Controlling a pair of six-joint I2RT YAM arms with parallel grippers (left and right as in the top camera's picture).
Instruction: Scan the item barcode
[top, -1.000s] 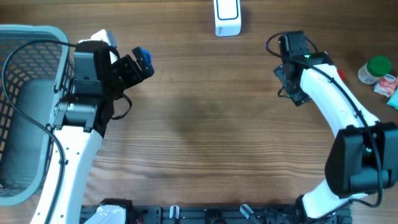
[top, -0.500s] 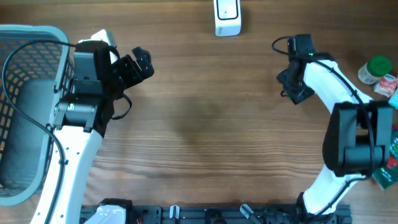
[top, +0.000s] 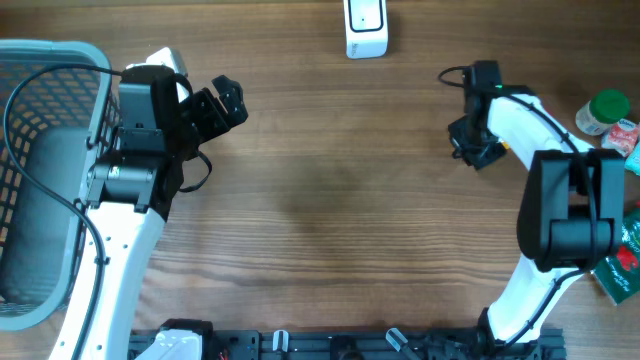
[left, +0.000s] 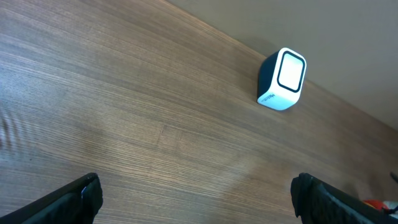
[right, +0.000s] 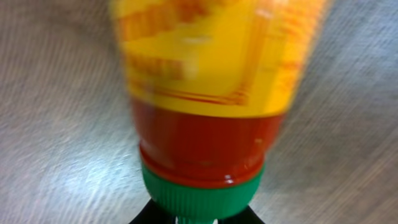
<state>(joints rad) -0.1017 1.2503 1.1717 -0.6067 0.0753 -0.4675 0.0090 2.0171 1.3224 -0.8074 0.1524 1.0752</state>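
Brown wooden table (top: 330, 220) lies under both arms, and its middle part carries nothing. On the left gripper (left: 198, 198) the two fingers (left: 74, 198) stand wide apart, one in each lower corner of the wrist view. Only wood is between them, so it holds nothing. It points toward about 1 o'clock, and its camera looks at the scanner (left: 283, 78). This is probably a waiting pose that leaves the way free.

For the right gripper (top: 472, 142) only the dark fingertips can be made out. Its wrist view is filled by a blurred bottle (right: 199, 106) with a yellow label, a red body and a green cap (right: 199, 194) nearest to the lens. The bottle sits in line with the gripper, where a held thing would be. Whether the fingers are closed on it or are only around it cannot be told. From overhead the bottle is almost hidden under this arm, at about 2 o'clock on the table.

The scanner stands at 12 o'clock by the far edge, well apart from the bottle. Its pale window is turned toward the near side, presumably so that a label can be shown to it from the front. The barcode is not visible, so the bottle may need turning.

A basket (top: 50, 48) is at 9 o'clock, probably for scanned goods. A green-lidded jar (top: 603, 110) and packets (top: 622, 135) lie at 3 o'clock, likely the supply.
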